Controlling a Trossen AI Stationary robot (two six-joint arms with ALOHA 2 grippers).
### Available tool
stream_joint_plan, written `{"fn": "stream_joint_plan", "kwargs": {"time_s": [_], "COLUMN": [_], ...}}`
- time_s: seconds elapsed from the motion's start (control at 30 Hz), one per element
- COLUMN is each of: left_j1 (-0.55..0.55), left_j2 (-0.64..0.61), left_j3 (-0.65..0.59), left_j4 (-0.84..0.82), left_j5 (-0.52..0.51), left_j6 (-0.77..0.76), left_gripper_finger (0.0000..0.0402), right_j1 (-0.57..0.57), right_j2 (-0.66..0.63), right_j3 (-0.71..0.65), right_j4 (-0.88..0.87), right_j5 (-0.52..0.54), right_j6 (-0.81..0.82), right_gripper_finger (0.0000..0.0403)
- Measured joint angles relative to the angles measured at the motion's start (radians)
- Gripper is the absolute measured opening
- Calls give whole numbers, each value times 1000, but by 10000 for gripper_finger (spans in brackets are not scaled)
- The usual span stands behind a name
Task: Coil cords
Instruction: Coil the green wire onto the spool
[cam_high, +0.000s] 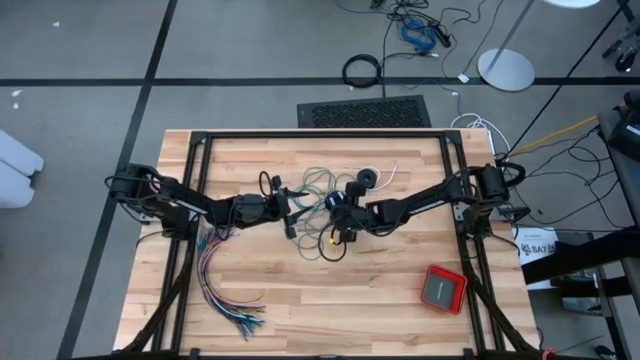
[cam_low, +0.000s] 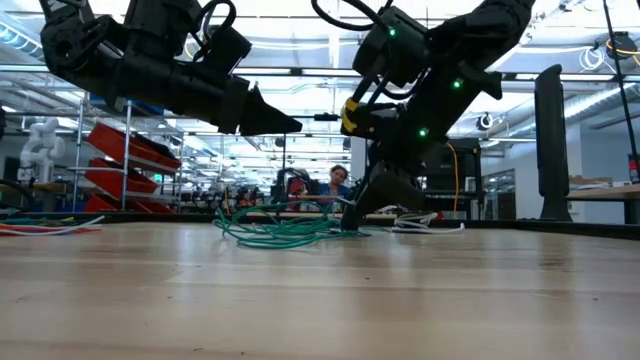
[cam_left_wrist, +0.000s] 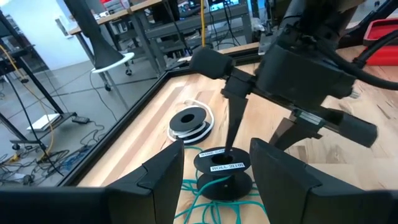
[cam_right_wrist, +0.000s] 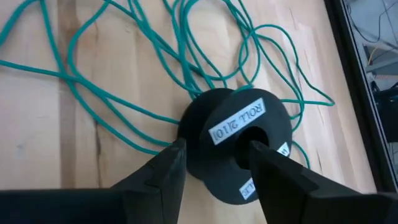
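In the high view, the teal-green cord (cam_high: 318, 190) is seen sprawled in loose loops at the middle of the wooden table (cam_high: 300, 300), partly hidden beneath the two grippers that meet over it; the left gripper (cam_high: 291, 210) is reached in from the left and the right gripper (cam_high: 340, 215) from the right, and their fingers are too small to be read here. A second spool (cam_high: 366, 179) with a white tail is seen just beyond. The many-coloured wires (cam_high: 225, 295) are fanned near the left arm and a red box (cam_high: 442, 288) lies well apart. In the low view, the cord is piled on the table under the right arm, whose gripper tip is lowered to it; the left arm is held above. In the left wrist view, the left fingers (cam_left_wrist: 165, 171) are held apart over a black spool (cam_left_wrist: 222, 168), unclamped. In the right wrist view, the right fingers (cam_right_wrist: 158, 177) are spread with one at the centre hole of that spool and the other outside its rim, near it; contact cannot be told.
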Motion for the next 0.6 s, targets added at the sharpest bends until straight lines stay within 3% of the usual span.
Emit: {"fn": "stream_joint_plan", "kwargs": {"time_s": [0.23, 0.5, 0.6], "left_j1": [0, 0, 0], "left_j2": [0, 0, 0], "left_j3": [0, 0, 0], "left_j4": [0, 0, 0], "left_j5": [0, 0, 0], "left_j6": [0, -2, -2], "left_gripper_finger": [192, 192, 192], "right_j1": [-28, -27, -27], "right_j2": [0, -4, -6], "right_j3": [0, 3, 4], "right_j4": [-1, 9, 11], "right_j5": [-43, -38, -31], "right_j6": [6, -35, -45], "right_gripper_finger": [147, 22, 9]}}
